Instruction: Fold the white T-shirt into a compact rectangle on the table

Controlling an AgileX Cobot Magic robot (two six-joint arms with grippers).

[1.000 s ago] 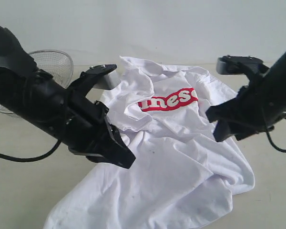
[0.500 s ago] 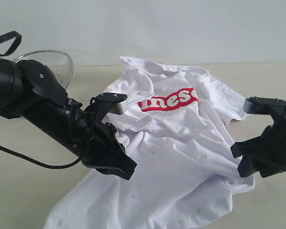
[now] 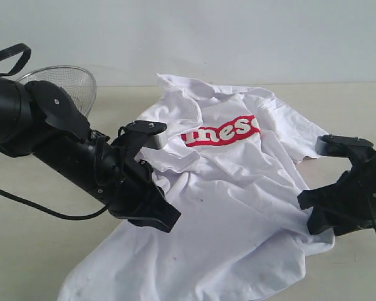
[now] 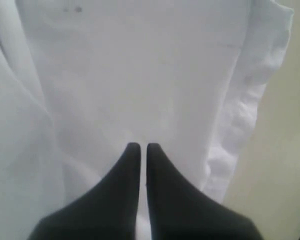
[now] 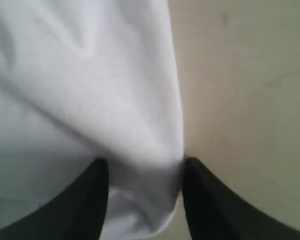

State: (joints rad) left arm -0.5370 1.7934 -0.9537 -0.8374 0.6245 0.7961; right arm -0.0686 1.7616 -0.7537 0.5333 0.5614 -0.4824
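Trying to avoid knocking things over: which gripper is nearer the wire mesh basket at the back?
Left. The left gripper hangs over the white T-shirt on the side of the wire mesh basket; the right gripper straddles the shirt's opposite edge, across the cloth from it.

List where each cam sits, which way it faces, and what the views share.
Exterior: off the arms, looking across the table at the white T-shirt; both arms, left gripper and right gripper show.
Left wrist: on the left arm, looking along shut fingers onto shirt cloth.
Right wrist: on the right arm, looking past open fingers straddling the shirt's edge.
Shared: all see the shirt; both wrist views also catch table.
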